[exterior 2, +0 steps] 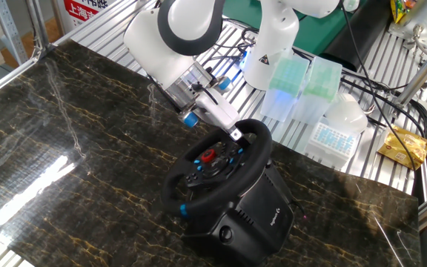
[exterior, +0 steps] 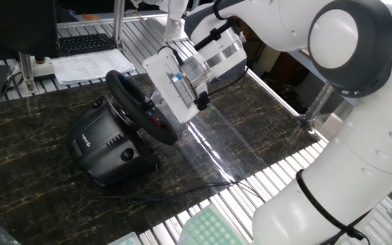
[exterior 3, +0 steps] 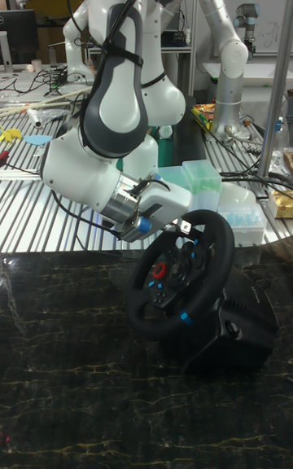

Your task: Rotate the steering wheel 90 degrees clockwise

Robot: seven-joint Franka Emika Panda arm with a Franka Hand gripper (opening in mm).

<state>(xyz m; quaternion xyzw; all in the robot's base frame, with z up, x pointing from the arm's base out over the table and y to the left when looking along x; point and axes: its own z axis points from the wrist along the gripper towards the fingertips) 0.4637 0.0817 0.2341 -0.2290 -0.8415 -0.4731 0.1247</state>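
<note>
Fingers (exterior 2: 232,134) of the gripper (exterior 2: 236,136) appear shut and resting against the upper rim of the steering wheel (exterior 2: 217,169), though the contact is small and partly hidden. That wheel is matte black and round, tilted on its bulky housing (exterior 2: 254,215), on a glossy dark marble-patterned table (exterior 2: 65,148) edged by ribbed aluminium rails (exterior 2: 380,159).

A dark marbled table (exterior 2: 65,141) carries the steering wheel's black housing (exterior 2: 262,211).

Steering wheel (exterior 2: 217,172) on housing (exterior 2: 256,215) atop table (exterior 2: 65,148); gripper (exterior 2: 234,134) at wheel's upper rim; plastic boxes (exterior 2: 302,78) behind.
</note>
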